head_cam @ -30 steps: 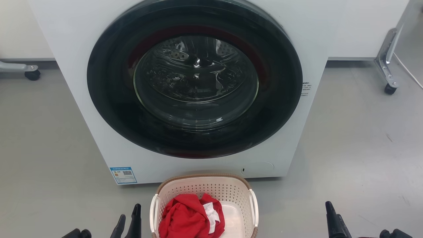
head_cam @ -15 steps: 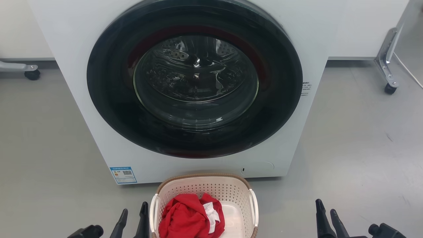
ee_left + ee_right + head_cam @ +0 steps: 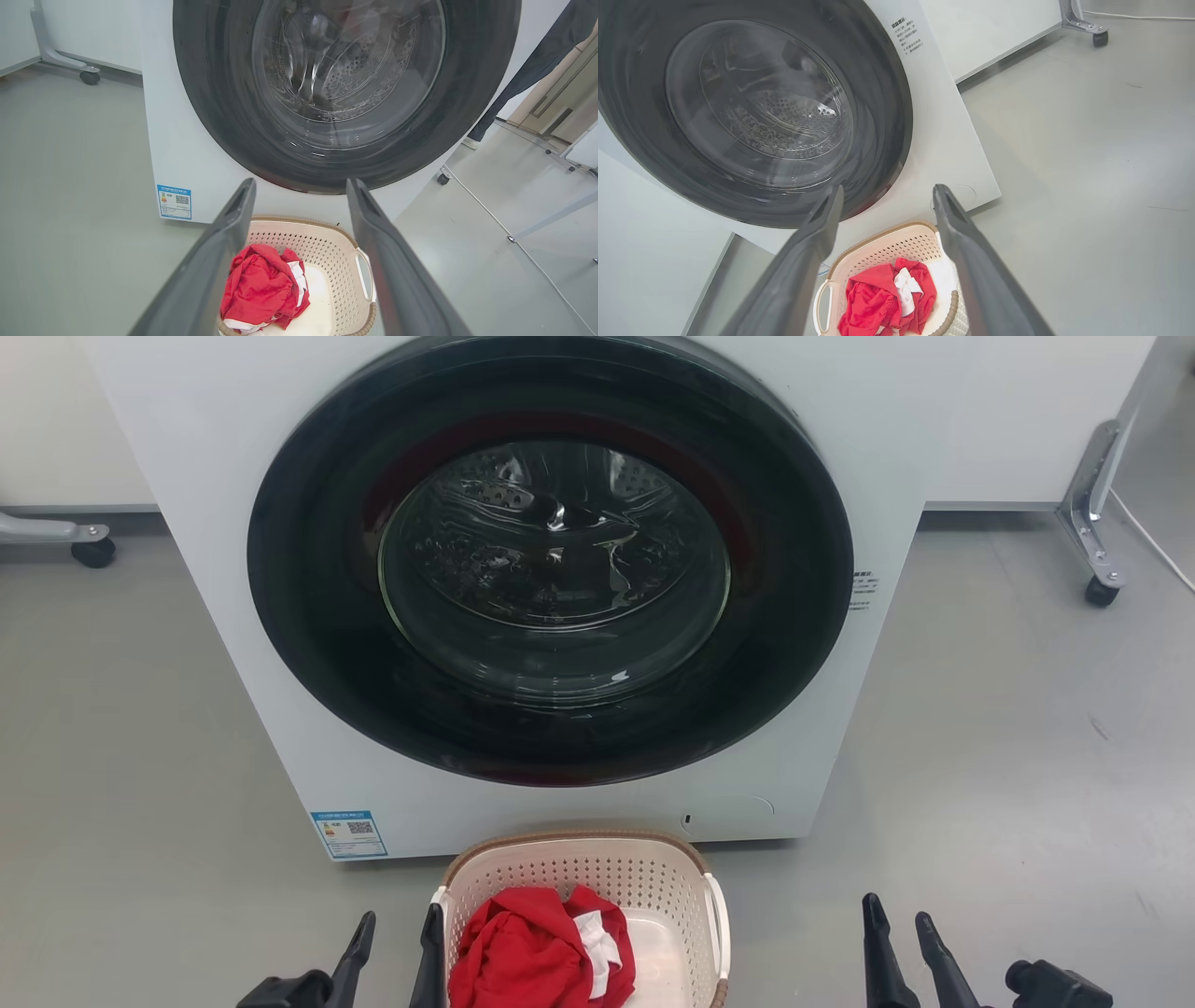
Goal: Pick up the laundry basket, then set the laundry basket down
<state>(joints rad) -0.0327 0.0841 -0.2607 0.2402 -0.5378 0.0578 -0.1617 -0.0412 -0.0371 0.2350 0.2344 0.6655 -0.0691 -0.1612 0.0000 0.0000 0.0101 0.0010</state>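
Both claws have slid inward toward the laundry basket (image 3: 579, 875) since a second ago, the right one travelling farther; the slight drop of the whole head view is the camera, not the room. The basket sits on the grey floor (image 3: 980, 756) at 6 o'clock in the head view, just in front of the washing machine (image 3: 187, 523), with a crumpled red garment (image 3: 523, 952) and a scrap of white cloth (image 3: 597, 943) inside.

Left claw (image 3: 400, 919) at 7 o'clock is released, fingers moderately parted, gripping nothing. Its inner finger (image 3: 431, 952) runs right along the basket's white left handle, though I cannot tell if they touch. Its wrist view frames the basket wall (image 3: 303, 240) between the two spread fingers of the claw (image 3: 301, 184).

Right claw (image 3: 896, 910) at 5 o'clock is also released and empty, fingers a little apart and well clear of the right handle (image 3: 720, 919). From its wrist, the claw (image 3: 888, 189) straddles the basket rim (image 3: 887, 232).

On to labels: a blue sticker with a QR code (image 3: 348, 833) sits at 7 o'clock of the dark round door (image 3: 308, 644), its text too small to read. A block of small print (image 3: 906, 33) sits at 3 o'clock of the door, also unreadable. No brand name can be read.
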